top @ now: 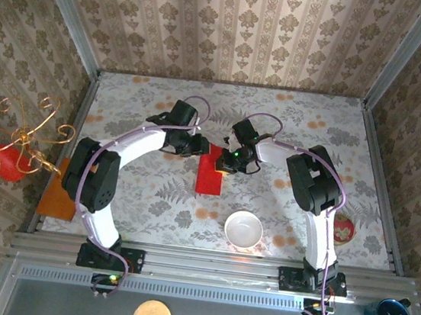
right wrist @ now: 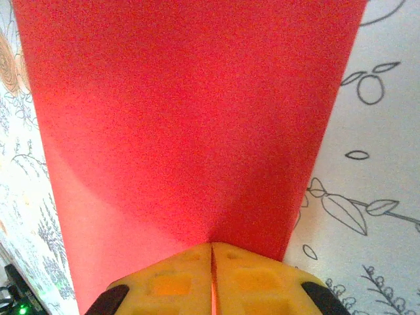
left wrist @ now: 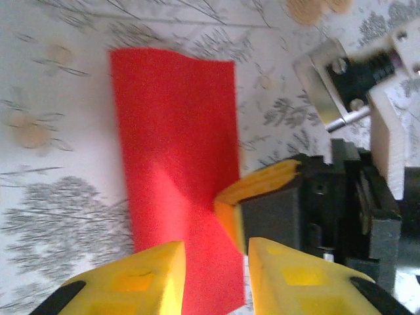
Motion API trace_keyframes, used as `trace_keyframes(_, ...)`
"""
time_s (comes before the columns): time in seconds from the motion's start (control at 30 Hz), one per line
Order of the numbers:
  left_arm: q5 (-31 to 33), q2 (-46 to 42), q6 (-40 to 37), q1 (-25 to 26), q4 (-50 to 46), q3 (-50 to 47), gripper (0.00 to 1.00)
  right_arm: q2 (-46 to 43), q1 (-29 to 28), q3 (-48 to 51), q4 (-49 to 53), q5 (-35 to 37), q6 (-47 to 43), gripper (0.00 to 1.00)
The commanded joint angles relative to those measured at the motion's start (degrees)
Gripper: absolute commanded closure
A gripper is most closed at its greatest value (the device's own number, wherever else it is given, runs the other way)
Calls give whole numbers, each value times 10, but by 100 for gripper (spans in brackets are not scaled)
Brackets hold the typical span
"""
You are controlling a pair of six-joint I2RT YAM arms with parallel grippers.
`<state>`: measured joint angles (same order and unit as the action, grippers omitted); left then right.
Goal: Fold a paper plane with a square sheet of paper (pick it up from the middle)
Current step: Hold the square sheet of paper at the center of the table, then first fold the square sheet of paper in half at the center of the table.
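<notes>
One edge of the red sheet [top: 210,176] is pressed down mid-frame by the right gripper [right wrist: 211,254], likely for creasing; the left gripper [left wrist: 216,262] is narrowly parted.

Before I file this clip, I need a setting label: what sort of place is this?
Probably a staged robot test cell, not a home: patterned beige wallpaper panels enclose a floral-printed grey table, with a slotted aluminium rail along its near edge.
</notes>
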<state>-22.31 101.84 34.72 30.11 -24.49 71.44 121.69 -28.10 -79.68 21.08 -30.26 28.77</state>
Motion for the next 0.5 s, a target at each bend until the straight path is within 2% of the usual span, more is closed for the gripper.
trace_keyframes(0.0, -66, 27, 21, 8, 17, 6, 73, 43, 3, 16, 86, 35, -16, 88)
trace_keyframes(0.2, -91, 68, 15, 16, -1, 28, 81, 46, 3, 13, 91, 40, -14, 89)
trace_keyframes(0.47, -83, 101, 2, 19, -20, 31, 91, 52, 3, 15, 94, 44, -11, 91)
